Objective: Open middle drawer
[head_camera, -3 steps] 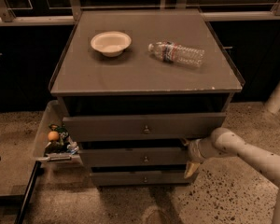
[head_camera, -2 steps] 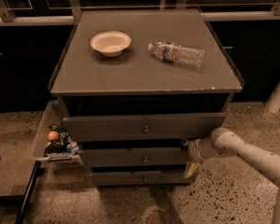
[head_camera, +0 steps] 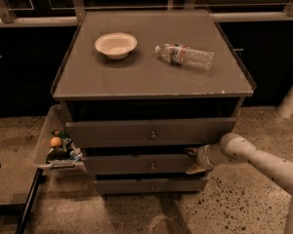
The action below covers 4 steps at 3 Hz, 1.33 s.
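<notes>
At right side of cabinet (head_camera: pixel 151 79), gripper (head_camera: pixel 192 161) against right end of middle drawer (head_camera: pixel 132 164), grip state cannot be told, drawer second of three, bowl (head_camera: pixel 115 45) and bottle (head_camera: pixel 184 56) on top

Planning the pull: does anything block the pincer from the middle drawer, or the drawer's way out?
Nothing visible. The pincer is at the right end of the middle drawer; the floor ahead shows no object.
</notes>
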Each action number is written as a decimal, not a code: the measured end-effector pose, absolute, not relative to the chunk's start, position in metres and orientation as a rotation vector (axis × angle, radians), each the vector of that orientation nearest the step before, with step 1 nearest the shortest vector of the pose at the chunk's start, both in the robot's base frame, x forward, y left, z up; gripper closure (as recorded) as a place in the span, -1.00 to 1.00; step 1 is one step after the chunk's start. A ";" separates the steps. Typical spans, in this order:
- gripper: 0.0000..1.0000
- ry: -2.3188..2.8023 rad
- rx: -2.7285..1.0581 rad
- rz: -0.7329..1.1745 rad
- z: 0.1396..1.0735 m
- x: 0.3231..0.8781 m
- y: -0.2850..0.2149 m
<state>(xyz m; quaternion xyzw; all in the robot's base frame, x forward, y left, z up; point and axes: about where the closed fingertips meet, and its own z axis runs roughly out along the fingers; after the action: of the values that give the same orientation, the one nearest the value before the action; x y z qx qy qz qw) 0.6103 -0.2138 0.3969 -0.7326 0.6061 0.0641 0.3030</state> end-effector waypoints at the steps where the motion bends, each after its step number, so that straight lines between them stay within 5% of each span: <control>1: 0.31 1.603 -1.938 0.205 0.405 0.599 -0.215; 2: 0.78 1.616 -1.923 0.230 0.419 0.579 -0.228; 3: 0.70 1.617 -1.923 0.230 0.419 0.579 -0.229; 4: 0.24 1.618 -1.923 0.230 0.419 0.579 -0.229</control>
<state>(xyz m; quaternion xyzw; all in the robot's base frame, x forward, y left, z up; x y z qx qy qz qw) 0.5786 -0.2289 0.4189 -0.7259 0.6107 0.0868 0.3043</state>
